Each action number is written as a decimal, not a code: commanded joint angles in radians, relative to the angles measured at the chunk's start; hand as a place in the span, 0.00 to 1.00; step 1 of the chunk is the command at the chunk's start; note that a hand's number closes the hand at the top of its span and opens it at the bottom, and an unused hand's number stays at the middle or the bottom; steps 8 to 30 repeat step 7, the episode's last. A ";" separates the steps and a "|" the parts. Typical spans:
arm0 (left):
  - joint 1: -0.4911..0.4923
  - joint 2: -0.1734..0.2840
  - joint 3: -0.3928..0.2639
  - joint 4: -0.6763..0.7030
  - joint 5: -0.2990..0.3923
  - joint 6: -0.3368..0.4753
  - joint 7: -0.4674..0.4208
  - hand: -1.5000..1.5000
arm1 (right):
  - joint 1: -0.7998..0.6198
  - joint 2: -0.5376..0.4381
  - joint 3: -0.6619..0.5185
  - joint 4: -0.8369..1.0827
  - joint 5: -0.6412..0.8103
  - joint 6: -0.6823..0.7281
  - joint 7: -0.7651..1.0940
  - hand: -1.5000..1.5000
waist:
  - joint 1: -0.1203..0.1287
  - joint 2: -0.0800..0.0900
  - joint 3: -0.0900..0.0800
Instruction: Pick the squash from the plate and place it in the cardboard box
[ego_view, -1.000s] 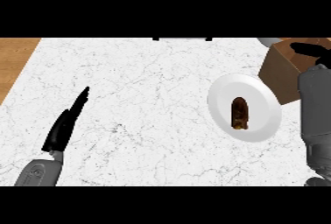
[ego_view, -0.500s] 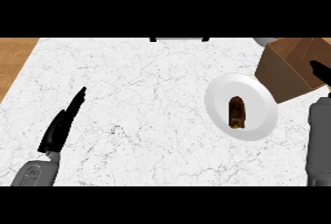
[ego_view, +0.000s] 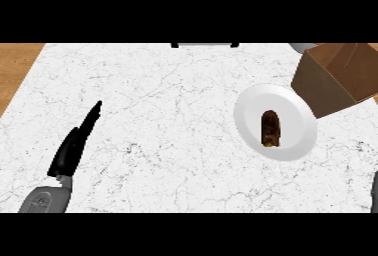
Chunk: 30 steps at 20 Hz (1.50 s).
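Left hand (ego_view: 71, 145) hovers open above white marble counter (ego_view: 170, 115).

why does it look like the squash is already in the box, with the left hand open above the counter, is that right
Not quite. In the head view the squash lies on the plate, beside the box, not in it. The rest holds: the left hand is open above the counter.

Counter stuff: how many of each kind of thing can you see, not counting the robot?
Plate: 1
Squash: 1
Cardboard box: 1
Total: 3
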<state>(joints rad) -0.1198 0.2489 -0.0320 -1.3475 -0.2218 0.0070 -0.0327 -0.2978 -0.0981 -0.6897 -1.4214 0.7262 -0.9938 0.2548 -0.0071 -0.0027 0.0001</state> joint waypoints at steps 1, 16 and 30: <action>-0.003 0.010 0.025 -0.007 0.012 -0.026 0.001 0.50 | 0.183 0.064 0.037 -0.215 -0.031 0.044 0.016 0.00 | -0.002 0.000 -0.001; -0.023 0.018 0.072 0.013 0.019 -0.074 -0.005 0.50 | 0.236 0.054 0.086 -0.171 -0.079 -0.002 -0.013 0.00 | 0.005 0.002 0.000; -0.023 0.018 0.072 0.013 0.019 -0.074 -0.005 0.50 | 0.236 0.054 0.086 -0.171 -0.079 -0.002 -0.013 0.00 | 0.005 0.002 0.000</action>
